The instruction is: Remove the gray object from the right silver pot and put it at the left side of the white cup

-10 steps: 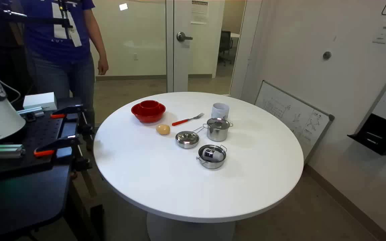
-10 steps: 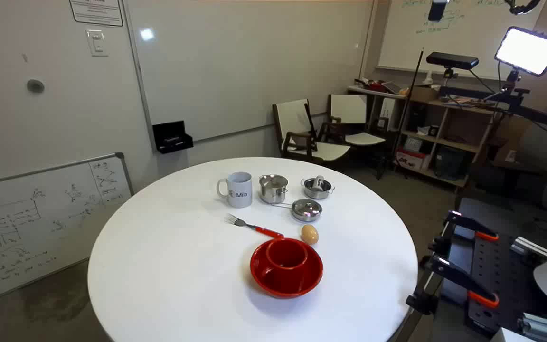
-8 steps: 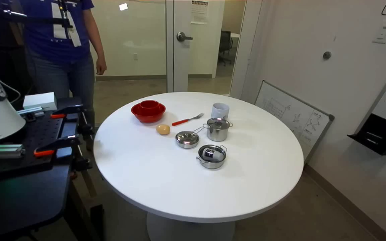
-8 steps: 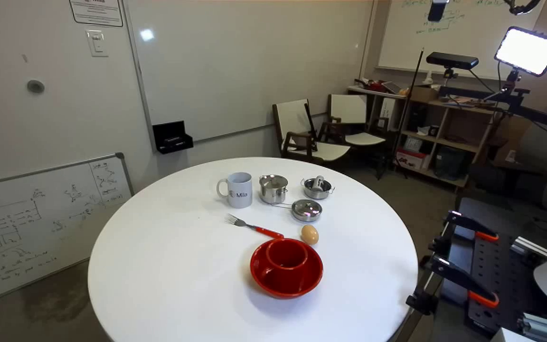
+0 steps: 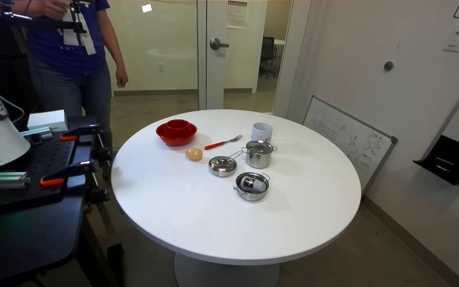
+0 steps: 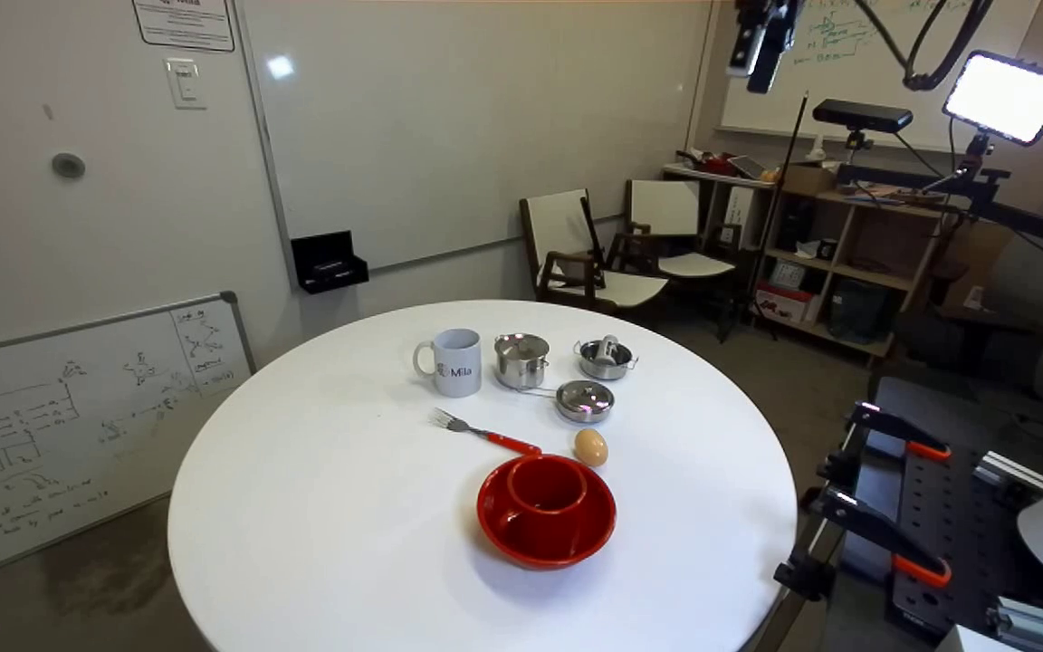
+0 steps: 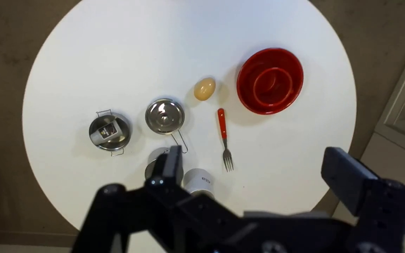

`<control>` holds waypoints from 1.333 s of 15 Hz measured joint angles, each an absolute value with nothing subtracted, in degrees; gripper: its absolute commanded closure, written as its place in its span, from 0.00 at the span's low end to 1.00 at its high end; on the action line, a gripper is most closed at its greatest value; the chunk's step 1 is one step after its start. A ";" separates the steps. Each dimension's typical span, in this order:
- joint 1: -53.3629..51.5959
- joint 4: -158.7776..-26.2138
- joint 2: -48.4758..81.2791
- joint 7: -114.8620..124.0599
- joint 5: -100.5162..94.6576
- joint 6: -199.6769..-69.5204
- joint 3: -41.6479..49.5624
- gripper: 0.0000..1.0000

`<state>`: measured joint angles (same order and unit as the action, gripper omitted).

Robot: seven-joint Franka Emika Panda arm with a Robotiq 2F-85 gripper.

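Our empty jaws stand wide, and we might tip the two-handled silver pot [image 7: 121, 142], at nine o'clock in the wrist view, by snagging its rim, since the gray black-labelled bottle [image 7: 107, 131] lies within it

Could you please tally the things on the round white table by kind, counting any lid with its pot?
Pots: 3 (tall pot, long-handled pot, open pot)
Red dishes: 2 (bowl, smaller dish inside it)
White cup: 1
Gray object in the open pot: 1
Fork: 1
Egg: 1
Total: 9
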<state>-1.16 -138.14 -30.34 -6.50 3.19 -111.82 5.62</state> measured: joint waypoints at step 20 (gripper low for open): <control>0.38 -136.77 5.34 14.82 5.22 -150.15 4.02 0.00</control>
<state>0.38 -136.77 5.34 14.82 5.22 -150.15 4.02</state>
